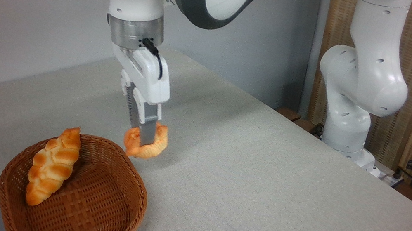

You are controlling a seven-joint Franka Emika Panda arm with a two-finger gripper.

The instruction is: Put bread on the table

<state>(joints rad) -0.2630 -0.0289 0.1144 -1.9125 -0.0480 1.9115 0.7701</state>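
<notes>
The claw (pixel 143 132) points straight down and is clenched on the bread (pixel 146 145) — its two fingers pinch the small golden-orange bun from either side, one finger (pixel 147 131) lying across the bun's front face. The bread hangs above the desk (pixel 263 175), just beyond the far rim of the wicker basket (pixel 98 206); its underside is clear of the grey-beige cloth, and a soft shadow lies right beside it. Inside the basket a longer braided loaf (pixel 53 165) leans tilted against the left wall, its upper end poking over the rim. The white arm (pixel 363 75) rises from its base at the desk's right edge. No brand, label or writing can be read on anything.
</notes>
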